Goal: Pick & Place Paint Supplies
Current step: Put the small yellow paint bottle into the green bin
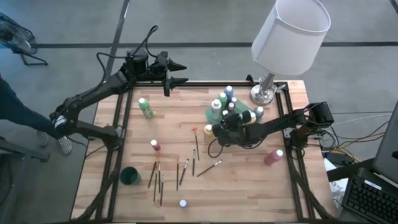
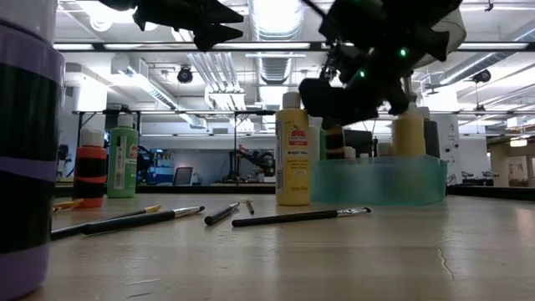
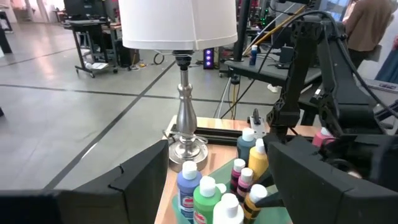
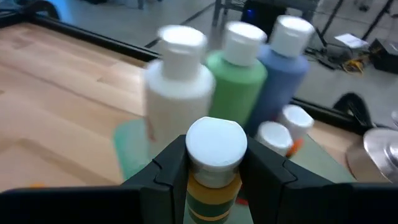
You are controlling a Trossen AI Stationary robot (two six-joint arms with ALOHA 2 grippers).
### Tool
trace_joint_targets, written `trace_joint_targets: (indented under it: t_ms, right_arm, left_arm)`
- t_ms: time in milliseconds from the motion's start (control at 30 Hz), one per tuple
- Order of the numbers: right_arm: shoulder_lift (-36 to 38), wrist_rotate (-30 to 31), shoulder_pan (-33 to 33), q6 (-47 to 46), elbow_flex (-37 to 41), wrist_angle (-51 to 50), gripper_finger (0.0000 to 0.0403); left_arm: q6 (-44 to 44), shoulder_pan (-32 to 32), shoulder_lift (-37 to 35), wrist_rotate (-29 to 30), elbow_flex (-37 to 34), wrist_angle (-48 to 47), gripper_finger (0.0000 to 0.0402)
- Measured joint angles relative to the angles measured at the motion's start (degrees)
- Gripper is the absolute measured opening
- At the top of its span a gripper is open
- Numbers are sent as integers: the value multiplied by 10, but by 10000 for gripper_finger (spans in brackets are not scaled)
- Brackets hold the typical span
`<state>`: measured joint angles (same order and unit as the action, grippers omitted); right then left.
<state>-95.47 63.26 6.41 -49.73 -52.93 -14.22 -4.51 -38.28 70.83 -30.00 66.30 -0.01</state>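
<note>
Right gripper [image 4: 211,171] clamped on an upright yellow bottle [image 4: 213,186], directly above the green tray's [image 2: 376,180] near edge; left gripper [image 1: 176,72] idles agape, far corner.

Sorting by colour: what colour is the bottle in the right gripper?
Yellow bottle, white cap; right wrist view.

Robotics lab: open concrete floor [image 3: 74,93], exposed ceiling ducts [image 2: 209,67], equipment benches [image 2: 167,113], loose cables [image 1: 357,134].
</note>
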Motion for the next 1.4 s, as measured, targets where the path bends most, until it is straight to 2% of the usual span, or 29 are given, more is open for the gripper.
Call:
trace_joint_targets:
  t_ms: [100, 200, 433, 567, 733, 1000, 1100, 1400]
  right_arm:
    - [7, -1, 1, 34, -24, -9, 109]
    - [11, -3, 1, 35, -46, -60, 109]
    - [28, -5, 8, -78, -112, -234, 109]
    - [28, -3, 7, -118, -175, -244, 109]
    - [-18, 40, 6, -154, -241, -267, 109]
    - [-95, 59, 24, -419, -310, -483, 109]
    - [-120, 61, 30, -491, -327, -544, 109]
    - [-192, 51, 34, -549, -328, -554, 109]
  left_arm:
    - [0, 0, 0, 0, 0, 0, 278]
    - [0, 0, 0, 0, 0, 0, 278]
    - [0, 0, 0, 0, 0, 0, 278]
    - [0, 0, 0, -1, 0, 0, 278]
    - [1, 0, 0, -1, 0, 0, 278]
    - [1, 0, 0, -1, 0, 0, 278]
    - [1, 0, 0, -1, 0, 0, 278]
    - [1, 0, 1, -1, 0, 0, 278]
